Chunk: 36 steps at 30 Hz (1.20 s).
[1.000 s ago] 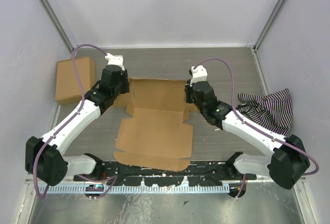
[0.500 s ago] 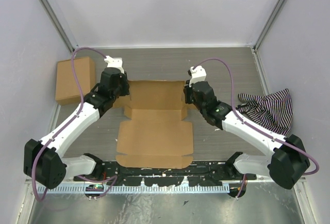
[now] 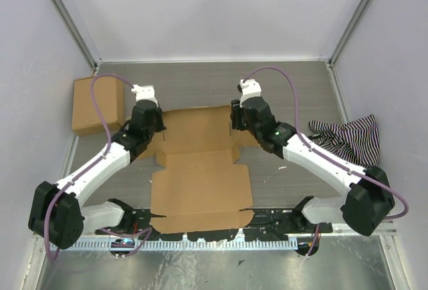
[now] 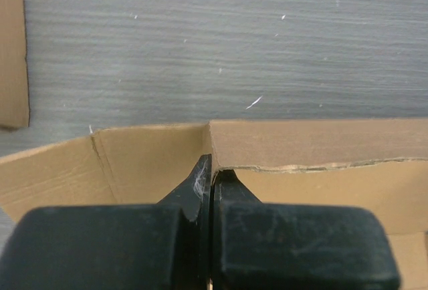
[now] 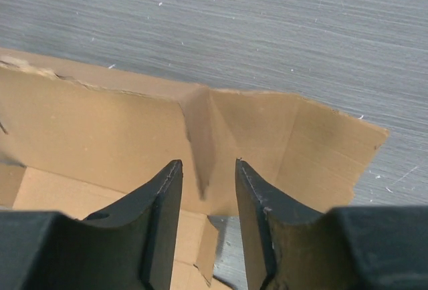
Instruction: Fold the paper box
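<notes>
grey wood-grain table (image 3: 200,79), pale walls (image 3: 214,9) all round. the paper box (image 3: 200,183) lies open mid-table between my arms, long axis near to far, far wall raised. left gripper (image 4: 210,168) pressed closed at its far-left corner; right gripper (image 5: 204,173) slightly parted at the far-right corner.

Bright, even, diffuse light fills the overhead view, and the arms cast only faint, soft-edged shadows on the grey tabletop (image 3: 200,83). Both wrist views look slightly dimmer. In them the tabletop grain is crisp, while the black left tool (image 4: 211,166) and right tool (image 5: 207,164), close to the lens, appear underlit and a little soft. A dark shadow sits in a crease of the paper box (image 5: 100,129).
</notes>
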Motion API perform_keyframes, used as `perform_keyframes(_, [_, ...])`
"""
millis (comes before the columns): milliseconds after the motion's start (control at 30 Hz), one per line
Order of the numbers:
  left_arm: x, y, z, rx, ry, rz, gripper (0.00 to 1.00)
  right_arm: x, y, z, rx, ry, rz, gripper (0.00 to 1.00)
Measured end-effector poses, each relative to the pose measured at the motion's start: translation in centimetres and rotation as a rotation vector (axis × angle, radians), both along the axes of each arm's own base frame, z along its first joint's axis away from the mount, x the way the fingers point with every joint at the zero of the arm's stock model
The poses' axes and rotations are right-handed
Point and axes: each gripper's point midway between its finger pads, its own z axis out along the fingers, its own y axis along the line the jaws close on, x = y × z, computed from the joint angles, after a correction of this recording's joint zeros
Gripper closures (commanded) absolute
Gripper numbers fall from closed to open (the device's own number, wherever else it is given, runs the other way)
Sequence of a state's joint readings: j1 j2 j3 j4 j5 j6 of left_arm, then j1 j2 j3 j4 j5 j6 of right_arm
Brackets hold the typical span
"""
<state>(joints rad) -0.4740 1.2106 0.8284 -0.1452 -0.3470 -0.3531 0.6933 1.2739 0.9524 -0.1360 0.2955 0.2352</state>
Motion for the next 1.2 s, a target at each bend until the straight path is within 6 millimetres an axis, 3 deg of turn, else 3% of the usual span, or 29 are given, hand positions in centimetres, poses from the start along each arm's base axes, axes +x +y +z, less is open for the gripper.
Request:
perform_keyframes(167, [-0.7,1.6,-1.1,-0.029,-0.101,0.067,1.0,-0.7,-0.6,0.2,-0.007,0.01,0.002,0.5])
perform_keyframes(333, [-1.6,2.7,-0.6,-0.077,-0.219,0.096,1.0,-1.7,-2.8,3.3,0.047,-0.073,-0.04,0.51])
perform_keyframes(467, [-2.1,3.1,0.0,-0.098,-0.295,0.095,1.0,-1.5,-7.4,6.5,0.108,-0.185,-0.185,0.53])
perform_keyframes(533, [-1.9,3.1,0.6,-0.101,-0.326,0.091,1.0,-0.8,-10.4,7.1,0.135,-0.216,-0.285,0.57])
perform_keyframes(667, [-1.1,2.8,2.0,-0.118,-0.409,0.085,1.0,1.6,-17.3,5.0,0.139,-0.184,-0.503,0.66])
perform_keyframes(733, [-0.7,2.6,2.1,-0.117,-0.427,0.086,1.0,2.7,-18.4,2.7,0.127,-0.127,-0.538,0.67])
perform_keyframes(867, [0.9,2.1,2.1,-0.098,-0.435,0.09,1.0,3.5,-16.6,-3.6,0.103,0.045,-0.45,0.69])
perform_keyframes(967, [2.3,1.6,2.6,-0.093,-0.457,0.097,1.0,3.6,-14.7,-6.3,0.115,0.133,-0.365,0.69])
perform_keyframes(1200, [3.7,1.7,1.1,-0.052,-0.441,0.131,1.0,2.3,-11.1,-6.9,0.182,0.179,-0.171,0.67])
